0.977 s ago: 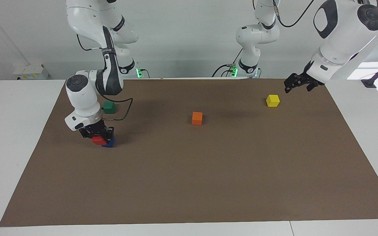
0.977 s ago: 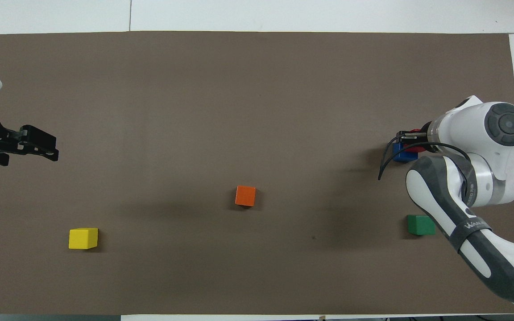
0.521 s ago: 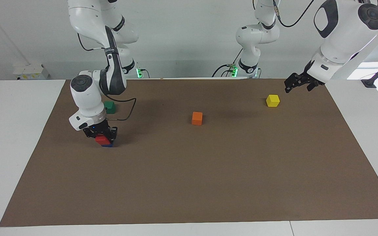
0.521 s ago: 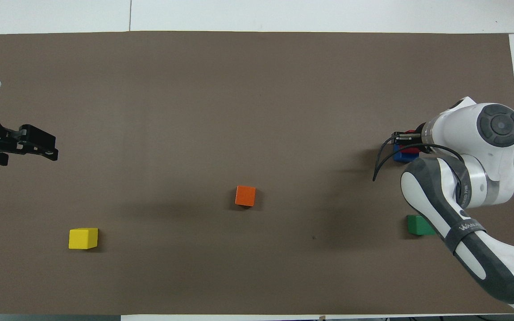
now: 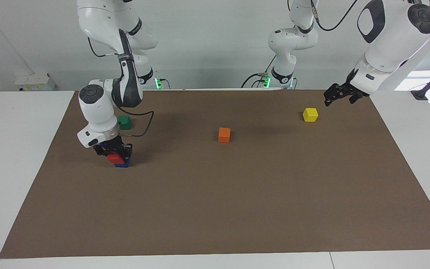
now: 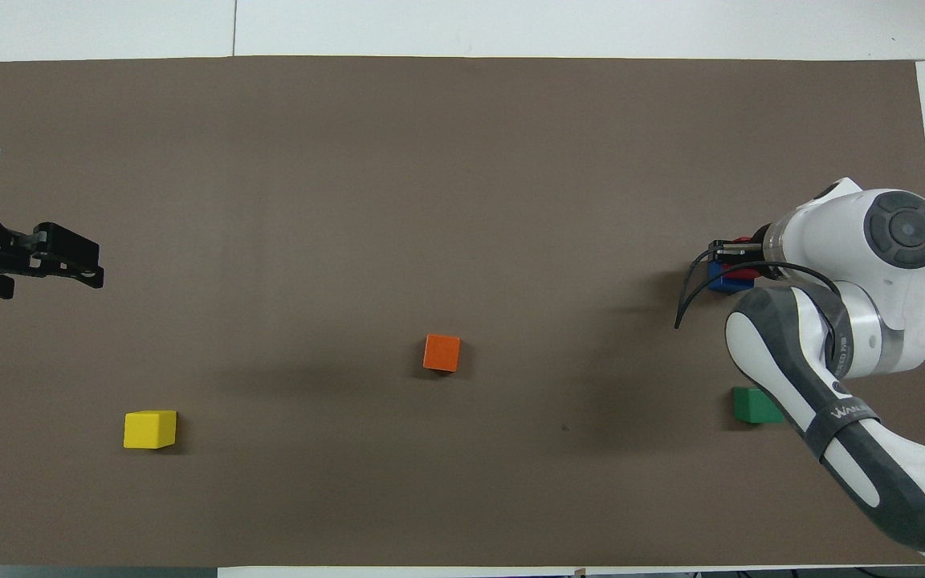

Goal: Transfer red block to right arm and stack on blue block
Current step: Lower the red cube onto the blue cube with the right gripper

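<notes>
At the right arm's end of the brown mat, the small red block is held between the fingers of my right gripper, which is shut on it. It lies directly on top of the deep blue block, slightly off centre, and only the blue block's lower edge shows. From overhead the right gripper and wrist cover most of the stack; a strip of the blue block shows. My left gripper waits open and empty in the air at the left arm's end.
A green cube sits just nearer the robots than the stack, close to the right arm's forearm and its looping cable. An orange cube lies mid-mat. A yellow cube lies nearer the robots than the left gripper and a little further into the mat.
The right gripper has carried the red block a little sideways so that it sits more squarely over the blue block, hiding more of it. The left arm has stayed still.
</notes>
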Controlling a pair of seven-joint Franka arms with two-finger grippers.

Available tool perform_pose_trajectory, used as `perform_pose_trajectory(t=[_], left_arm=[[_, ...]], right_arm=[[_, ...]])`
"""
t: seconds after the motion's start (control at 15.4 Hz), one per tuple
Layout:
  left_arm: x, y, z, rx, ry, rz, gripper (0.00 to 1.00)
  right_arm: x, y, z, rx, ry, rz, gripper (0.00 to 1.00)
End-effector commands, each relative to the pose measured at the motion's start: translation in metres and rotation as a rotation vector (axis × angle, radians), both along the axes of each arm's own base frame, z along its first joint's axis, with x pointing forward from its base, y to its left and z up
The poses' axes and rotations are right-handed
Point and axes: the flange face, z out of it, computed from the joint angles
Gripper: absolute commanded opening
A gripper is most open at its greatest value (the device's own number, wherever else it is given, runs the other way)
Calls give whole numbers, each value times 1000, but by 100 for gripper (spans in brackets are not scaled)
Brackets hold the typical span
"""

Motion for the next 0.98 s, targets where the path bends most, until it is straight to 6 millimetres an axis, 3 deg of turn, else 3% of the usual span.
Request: perform_pose_trajectory(t=[0.0,0.13,0.2,0.39,0.91], left_arm=[[4,1,5,20,-15,12,100],[5,1,4,20,-15,12,100],[5,1,4,20,-17,12,100],[5,1,5,20,-21,12,100],[9,-3,9,17,-47,6,100]], right_arm=[[-8,-1,-7,-3,1,-20,89],[-7,-1,-6,-4,-2,-17,91],[-6,0,-5,-3,-2,-18,100],[0,-1,2,-4,-18,-11,100],[26,8,70,38,-18,-49,100]])
